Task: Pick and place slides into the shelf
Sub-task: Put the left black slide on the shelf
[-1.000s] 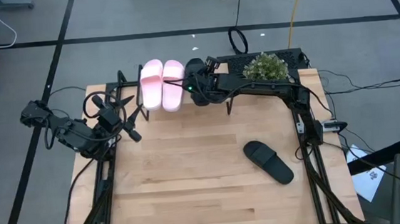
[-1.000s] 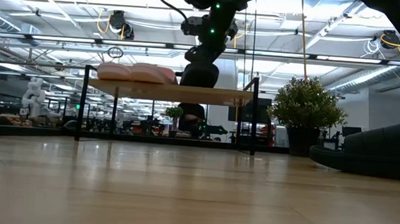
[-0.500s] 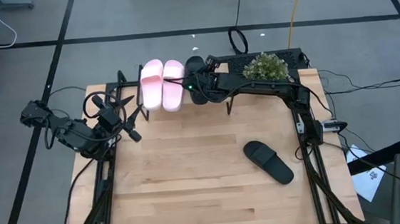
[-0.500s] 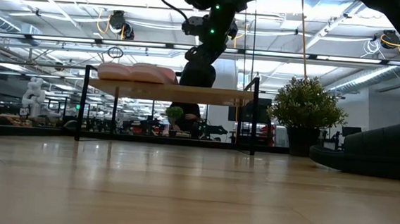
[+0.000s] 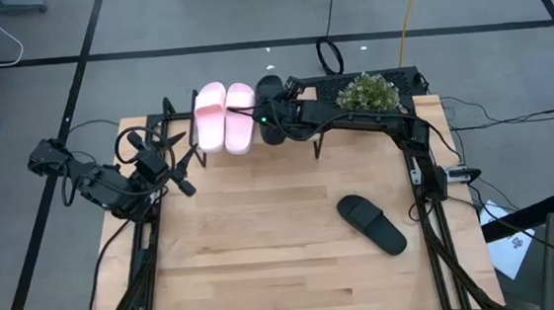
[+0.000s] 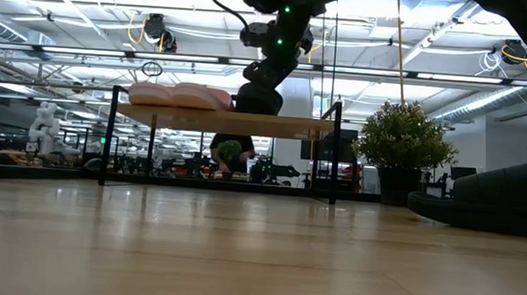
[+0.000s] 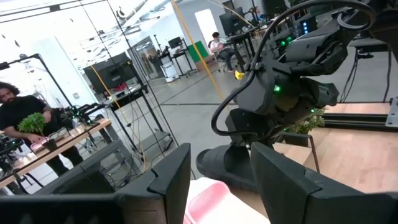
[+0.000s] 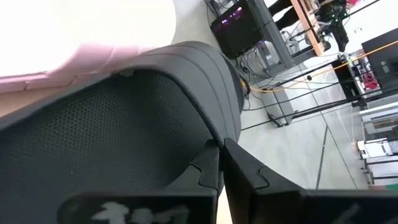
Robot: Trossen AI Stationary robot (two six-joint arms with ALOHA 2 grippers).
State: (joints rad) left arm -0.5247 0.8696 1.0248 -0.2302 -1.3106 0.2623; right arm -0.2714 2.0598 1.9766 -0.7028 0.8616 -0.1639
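The pale pink pair [image 5: 225, 117] lies side by side on the shelf [image 6: 293, 125] at the table's far edge. My right gripper [image 5: 277, 118] is shut on one black slide [image 5: 269, 104], right of the pink pair and down at the shelf top [image 6: 258, 99]. The other black slide [image 5: 372, 224] lies flat on the tabletop at the right. My left gripper [image 5: 181, 163] is open and empty at the table's left, left of the shelf. My right gripper pinches the black slide's right-hand edge [image 8: 208, 140], beside the strap, between its two fingers [image 8: 205, 171]. It comes from the table's right, slanting down. The slide sits about level, its underside at the shelf top [image 6: 257, 112]; whether it rests there I cannot tell.
A potted green plant [image 5: 366, 93] stands at the table's far right, beside the shelf. Bare tabletop [image 5: 264, 245] stretches across the middle and near side. A person shows in the room beyond the table [image 7: 25, 124].
My right gripper has hardly moved with the black slide. The slide still sits at the shelf top, beside the pink pair.
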